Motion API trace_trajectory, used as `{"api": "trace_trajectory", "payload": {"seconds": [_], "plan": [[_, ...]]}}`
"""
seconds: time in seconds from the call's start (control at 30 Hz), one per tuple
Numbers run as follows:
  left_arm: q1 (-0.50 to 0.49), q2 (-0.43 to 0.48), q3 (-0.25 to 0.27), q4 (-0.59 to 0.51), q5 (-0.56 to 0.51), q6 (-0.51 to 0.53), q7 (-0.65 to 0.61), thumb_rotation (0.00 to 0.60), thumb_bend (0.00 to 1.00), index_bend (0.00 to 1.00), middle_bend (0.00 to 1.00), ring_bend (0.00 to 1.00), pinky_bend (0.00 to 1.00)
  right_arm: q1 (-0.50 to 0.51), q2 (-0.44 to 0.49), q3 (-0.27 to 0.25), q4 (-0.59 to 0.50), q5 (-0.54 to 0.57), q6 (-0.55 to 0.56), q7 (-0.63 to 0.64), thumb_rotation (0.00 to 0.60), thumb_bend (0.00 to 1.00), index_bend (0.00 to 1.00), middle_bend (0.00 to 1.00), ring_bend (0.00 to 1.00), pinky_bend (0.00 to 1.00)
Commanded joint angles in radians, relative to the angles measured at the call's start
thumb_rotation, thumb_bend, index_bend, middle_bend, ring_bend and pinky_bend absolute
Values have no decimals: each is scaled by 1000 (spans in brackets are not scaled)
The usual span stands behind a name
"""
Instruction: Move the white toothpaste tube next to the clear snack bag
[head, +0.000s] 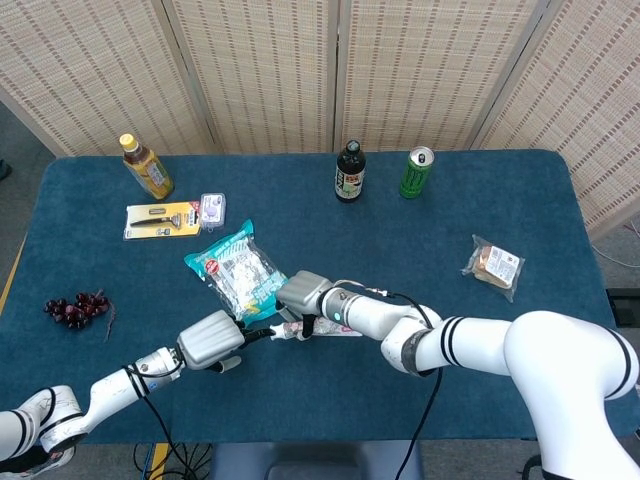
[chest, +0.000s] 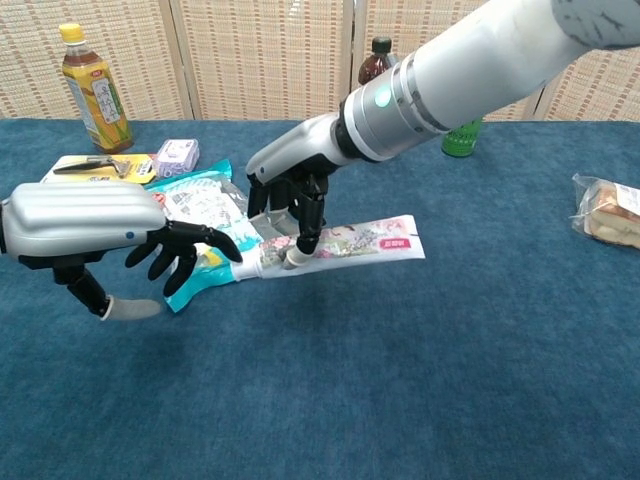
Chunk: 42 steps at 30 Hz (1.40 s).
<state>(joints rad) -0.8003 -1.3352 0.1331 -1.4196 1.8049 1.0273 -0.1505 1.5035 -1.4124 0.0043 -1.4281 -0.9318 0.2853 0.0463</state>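
Right robot hand (chest: 290, 195) holds the white toothpaste tube (chest: 345, 243) at its cap end, fingers curled over it; cap sticking out left of them, contact with the surface (chest: 400, 380) unclear. Tube sits just right of the teal snack bag (chest: 200, 225), far end angled up-right. Left robot hand (chest: 95, 225) holds nothing, fingers spread, over the bag's near edge. Clear snack bag (chest: 608, 212) well right of the tube, cut off by the chest-view frame edge; open blue surface between them.
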Motion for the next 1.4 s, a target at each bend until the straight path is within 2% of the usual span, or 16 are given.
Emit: {"api": "trace_trajectory", "payload": {"seconds": [0.03, 0.43, 1.4], "plan": [[1, 0, 1, 2, -2, -2, 1, 600, 331, 167, 521, 506, 574, -6, 5, 4, -2, -4, 1, 2, 600, 1000, 970, 832, 663, 423], [1, -8, 6, 14, -9, -11, -2, 600, 331, 167, 521, 502, 575, -48, 20, 38, -3, -42, -5, 29, 600, 1000, 999, 857, 690, 424], [-4, -1, 4, -2, -21, -21, 7, 600, 331, 167, 521, 495, 575, -148, 50, 132, -20, -148, -21, 111, 600, 1000, 1000, 866, 709, 424]]}}
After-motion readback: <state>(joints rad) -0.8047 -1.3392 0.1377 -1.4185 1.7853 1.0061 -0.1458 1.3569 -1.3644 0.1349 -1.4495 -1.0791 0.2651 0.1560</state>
